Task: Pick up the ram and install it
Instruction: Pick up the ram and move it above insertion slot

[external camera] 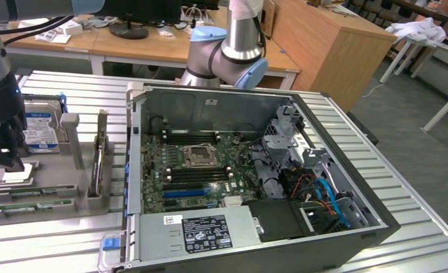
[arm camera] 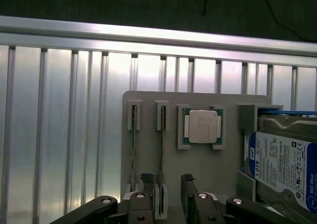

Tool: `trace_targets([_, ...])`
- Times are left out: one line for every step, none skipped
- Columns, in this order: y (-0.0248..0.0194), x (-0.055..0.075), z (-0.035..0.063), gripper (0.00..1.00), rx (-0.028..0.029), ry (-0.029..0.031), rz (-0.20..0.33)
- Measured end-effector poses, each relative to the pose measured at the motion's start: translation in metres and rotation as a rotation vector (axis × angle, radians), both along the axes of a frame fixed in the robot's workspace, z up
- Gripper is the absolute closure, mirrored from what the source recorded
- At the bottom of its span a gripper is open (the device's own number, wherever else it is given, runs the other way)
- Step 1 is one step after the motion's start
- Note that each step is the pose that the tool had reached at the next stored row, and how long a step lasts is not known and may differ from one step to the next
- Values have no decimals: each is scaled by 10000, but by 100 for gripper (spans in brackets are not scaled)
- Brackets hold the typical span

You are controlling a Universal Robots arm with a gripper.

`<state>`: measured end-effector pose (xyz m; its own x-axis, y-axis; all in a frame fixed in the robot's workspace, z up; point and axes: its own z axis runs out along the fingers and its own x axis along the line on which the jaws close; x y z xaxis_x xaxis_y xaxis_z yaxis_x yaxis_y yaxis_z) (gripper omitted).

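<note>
Two ram sticks stand on edge in slots of the grey holder plate. One ram stick runs in between my fingers, the other lies just beside it. My gripper hovers open over the plate, its dark fingers on either side of the first stick and holding nothing. In the exterior view the gripper hangs at the left edge above the holder, where the ram sticks show as thin green strips. The motherboard lies in the open computer case.
A processor chip sits in its pocket on the plate. A blue-labelled hard drive stands beside it. A second robot arm rises behind the case. The ribbed aluminium table surrounds the holder.
</note>
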<state>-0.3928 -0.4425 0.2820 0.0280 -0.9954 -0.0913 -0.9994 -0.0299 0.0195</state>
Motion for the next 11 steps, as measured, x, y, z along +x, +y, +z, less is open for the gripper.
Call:
trace_targets([0,0,-3,64,-1,0,0])
trace_targets([0,0,-4,64,-1,1,0])
trace_targets([0,0,-6,64,-1,1,0])
trace_targets([0,0,-8,64,-1,0,0])
trace_targets([0,0,-8,64,-1,0,-1])
trace_targets([0,0,-8,64,-1,1,0])
trace_targets([0,0,-9,64,0,0,0])
trace_targets([0,0,-9,64,-1,0,0])
trace_targets([0,0,-9,64,0,0,0])
trace_targets([0,0,-9,64,0,0,-1])
trace_targets([0,0,-12,64,1,-6,-1])
